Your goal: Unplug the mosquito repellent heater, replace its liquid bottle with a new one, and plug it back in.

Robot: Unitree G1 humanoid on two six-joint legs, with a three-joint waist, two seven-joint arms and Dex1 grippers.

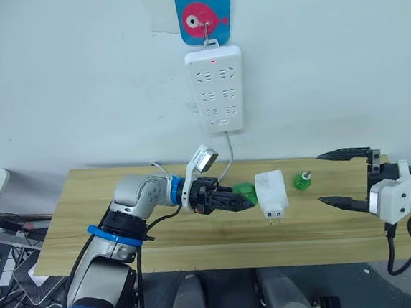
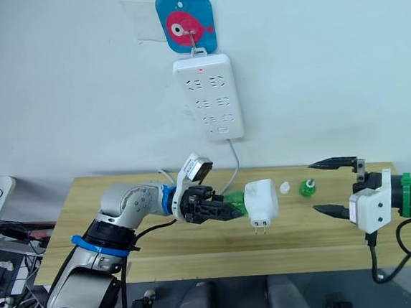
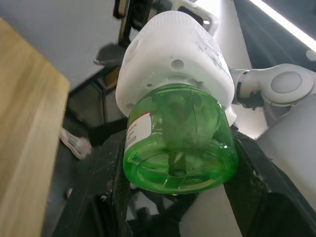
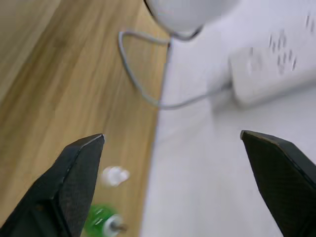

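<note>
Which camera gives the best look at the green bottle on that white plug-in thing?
The left wrist view: the green bottle sits close up, its base facing the camera, still attached to the white heater. Both eye views show it half hidden behind the left gripper.

I see a small rounded white plastic heater (image 1: 271, 189) with a translucent green liquid bottle (image 3: 178, 143) screwed in; the bottle carries a white label edged in red. A second green bottle (image 1: 302, 181) near the table's back edge has a pale tip. The table (image 1: 200, 252) is light wood with a fine grain. The long power strip (image 1: 216, 88) is white with a red light, under a blue card showing a pink fish (image 1: 203, 15).
</note>
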